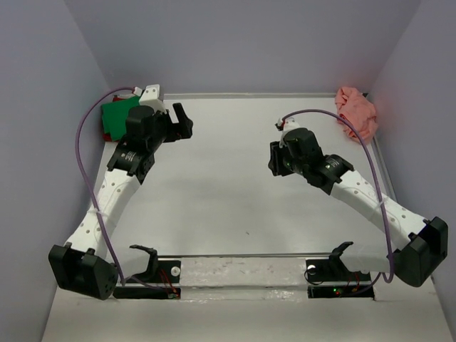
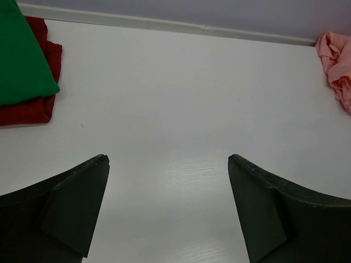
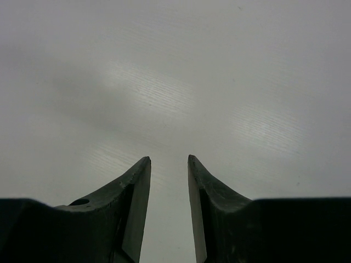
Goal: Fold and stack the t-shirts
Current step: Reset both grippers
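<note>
- Hanging above the far-left part of the white table point(image 1: 228, 199), the left gripper point(image 2: 167, 159) has its jaws spread wide, with only bare tabletop showing between them.
- The green t-shirt point(image 2: 22, 60) lies folded flat at the far-left corner, just beyond and to the left of that gripper and apart from it.
- The dark red t-shirt point(image 2: 33, 109) lies directly under the green one, its edges showing along the near and right sides of the stack.
- The salmon pink t-shirt point(image 1: 356, 110) sits crumpled and unfolded in the far-right corner, against the wall, well apart from the other two.
- The right gripper point(image 3: 169, 158) is over the middle-right of the table, its jaws parted by a narrow gap and holding nothing; its wrist view shows only plain tabletop below.
- Neither gripper touches any cloth, and the right one is well away from the pink shirt.
</note>
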You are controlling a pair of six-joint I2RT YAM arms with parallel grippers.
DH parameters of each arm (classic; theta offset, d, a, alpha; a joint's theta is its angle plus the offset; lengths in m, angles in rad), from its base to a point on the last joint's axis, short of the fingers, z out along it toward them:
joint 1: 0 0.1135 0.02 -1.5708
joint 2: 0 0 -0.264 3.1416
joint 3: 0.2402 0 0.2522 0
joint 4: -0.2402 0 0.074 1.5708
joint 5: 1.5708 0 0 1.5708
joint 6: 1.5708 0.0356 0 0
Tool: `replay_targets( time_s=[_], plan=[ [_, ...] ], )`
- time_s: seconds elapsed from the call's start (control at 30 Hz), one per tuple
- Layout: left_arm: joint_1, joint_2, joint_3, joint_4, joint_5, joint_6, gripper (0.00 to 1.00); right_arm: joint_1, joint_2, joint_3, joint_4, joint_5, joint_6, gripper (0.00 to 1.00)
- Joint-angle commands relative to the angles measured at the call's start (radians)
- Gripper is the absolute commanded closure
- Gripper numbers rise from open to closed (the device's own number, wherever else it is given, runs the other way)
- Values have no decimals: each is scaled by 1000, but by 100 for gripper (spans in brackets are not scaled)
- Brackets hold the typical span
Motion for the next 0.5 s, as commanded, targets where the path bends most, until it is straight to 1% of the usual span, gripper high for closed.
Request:
replay_targets(
  time_s=[0.0,0.03,0.13,0.47],
  plan=[
    [-28,-69,-39,60,-29,-13,1,10,-59,-38,27,41,19,61],
    [-38,-83,-56,60,-84,-9,1,10,-72,-44,28,45,22,61],
    [-43,-89,-74,57,-129,11,1,10,-79,-46,18,49,27,60],
    [-51,-5,-67,36,-141,-4,1,10,-44,-36,6,44,28,60]
  ],
)
